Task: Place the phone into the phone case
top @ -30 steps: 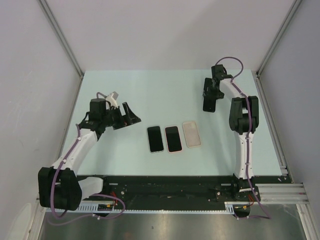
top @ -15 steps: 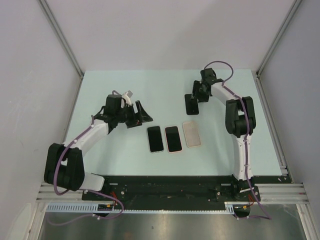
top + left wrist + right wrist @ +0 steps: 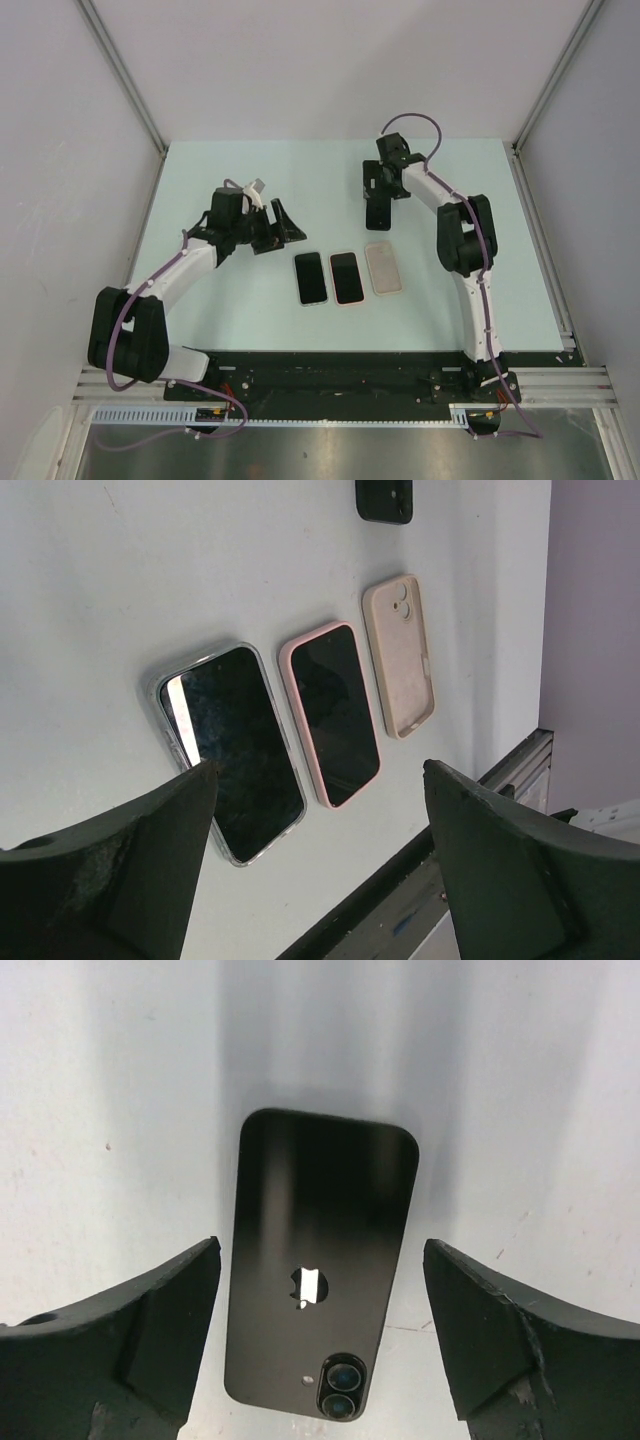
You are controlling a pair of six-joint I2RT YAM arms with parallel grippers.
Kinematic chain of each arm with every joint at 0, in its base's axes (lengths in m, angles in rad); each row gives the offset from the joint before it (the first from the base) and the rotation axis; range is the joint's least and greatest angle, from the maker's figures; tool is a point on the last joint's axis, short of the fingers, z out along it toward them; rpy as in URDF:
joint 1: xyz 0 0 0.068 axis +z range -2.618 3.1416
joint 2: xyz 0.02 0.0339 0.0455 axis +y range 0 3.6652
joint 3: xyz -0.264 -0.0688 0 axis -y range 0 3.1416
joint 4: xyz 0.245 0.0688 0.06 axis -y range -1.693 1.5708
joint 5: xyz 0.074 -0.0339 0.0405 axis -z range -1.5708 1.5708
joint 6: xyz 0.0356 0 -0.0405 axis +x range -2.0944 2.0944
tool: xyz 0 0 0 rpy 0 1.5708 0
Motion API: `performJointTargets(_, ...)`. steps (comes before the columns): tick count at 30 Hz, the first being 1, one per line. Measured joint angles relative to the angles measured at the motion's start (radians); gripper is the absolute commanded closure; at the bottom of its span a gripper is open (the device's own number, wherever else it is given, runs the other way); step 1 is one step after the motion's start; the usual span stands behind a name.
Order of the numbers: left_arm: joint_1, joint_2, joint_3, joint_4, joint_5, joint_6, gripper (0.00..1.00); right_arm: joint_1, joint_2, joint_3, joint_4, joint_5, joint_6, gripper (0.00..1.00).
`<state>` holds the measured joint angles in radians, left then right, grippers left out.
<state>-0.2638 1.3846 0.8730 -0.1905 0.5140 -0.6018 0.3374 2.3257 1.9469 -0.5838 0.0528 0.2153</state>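
A black phone (image 3: pixel 330 1180) lies back up on the pale table, its camera lenses toward my right wrist; it also shows at the top of the left wrist view (image 3: pixel 384 500). My right gripper (image 3: pixel 320 1250) is open and hangs over it, one finger on each side, not touching; in the top view (image 3: pixel 378 208) it hides only the phone's far end. An empty beige case (image 3: pixel 384 268) lies just nearer, also in the left wrist view (image 3: pixel 400 655). My left gripper (image 3: pixel 278 228) is open and empty, left of the row; the left wrist view (image 3: pixel 318 770) looks down on the row.
A phone in a clear case (image 3: pixel 311 278) and a phone in a pink case (image 3: pixel 346 277) lie screen up beside the beige case, in one row. The black front rail (image 3: pixel 340 375) runs along the near edge. Grey walls enclose the table on three sides.
My right gripper has swung left along the far side to beyond the beige case's far end. My left arm moved right toward the row, then stayed still.
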Motion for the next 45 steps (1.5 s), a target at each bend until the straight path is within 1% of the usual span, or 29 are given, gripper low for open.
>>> performJointTargets(3, 0.000, -0.001, 0.000, -0.006, -0.002, 0.001, 0.12, 0.008, 0.023, 0.038, -0.008, 0.025, 0.002, 0.13)
performJointTargets(9, 0.000, -0.008, 0.000, -0.016, -0.008, 0.008, 0.11, 0.017, 0.053, 0.047, -0.028, 0.050, 0.027, 0.14)
performJointTargets(12, -0.001, -0.013, 0.000, -0.022, -0.013, 0.010, 0.11, 0.017, 0.060, 0.059, -0.032, 0.055, 0.037, 0.17)
performJointTargets(15, -0.001, -0.021, 0.000, -0.028, -0.015, 0.011, 0.10, 0.021, 0.069, 0.071, -0.037, 0.062, 0.042, 0.21)
performJointTargets(16, -0.001, -0.022, 0.000, -0.029, -0.015, 0.012, 0.10, 0.023, 0.071, 0.076, -0.040, 0.065, 0.043, 0.24)
performJointTargets(23, -0.001, -0.025, 0.000, -0.030, -0.016, 0.011, 0.10, 0.029, 0.080, 0.092, -0.055, 0.091, 0.057, 0.35)
performJointTargets(24, -0.001, -0.025, 0.000, -0.030, -0.016, 0.011, 0.10, 0.031, 0.080, 0.093, -0.056, 0.095, 0.058, 0.38)
performJointTargets(29, -0.001, -0.029, 0.000, -0.031, -0.028, 0.011, 0.10, 0.038, 0.080, 0.094, -0.058, 0.110, 0.064, 0.44)
performJointTargets(32, -0.001, -0.029, -0.009, -0.014, -0.051, 0.011, 0.10, 0.038, 0.080, 0.092, -0.046, 0.069, 0.079, 0.48)
performJointTargets(34, -0.001, -0.022, -0.016, 0.001, -0.063, 0.008, 0.12, 0.039, 0.080, 0.089, -0.029, 0.037, 0.093, 0.50)
performJointTargets(37, -0.001, 0.019, -0.021, 0.049, -0.064, -0.005, 0.14, 0.041, 0.080, 0.087, -0.008, -0.024, 0.119, 0.51)
performJointTargets(40, -0.002, 0.083, -0.021, 0.092, -0.064, -0.028, 0.15, 0.044, 0.079, 0.073, 0.020, -0.079, 0.151, 0.52)
performJointTargets(41, -0.003, 0.101, -0.021, 0.100, -0.064, -0.030, 0.16, 0.047, 0.077, 0.064, 0.037, -0.095, 0.159, 0.49)
performJointTargets(42, -0.003, 0.123, -0.018, 0.104, -0.063, -0.037, 0.16, 0.050, 0.076, 0.060, 0.045, -0.103, 0.164, 0.38)
performJointTargets(43, -0.003, 0.145, -0.014, 0.107, -0.061, -0.041, 0.16, 0.055, 0.075, 0.058, 0.048, -0.103, 0.167, 0.33)
performJointTargets(45, -0.005, 0.172, -0.011, 0.111, -0.059, -0.053, 0.15, 0.069, 0.071, 0.058, 0.056, -0.097, 0.164, 0.29)
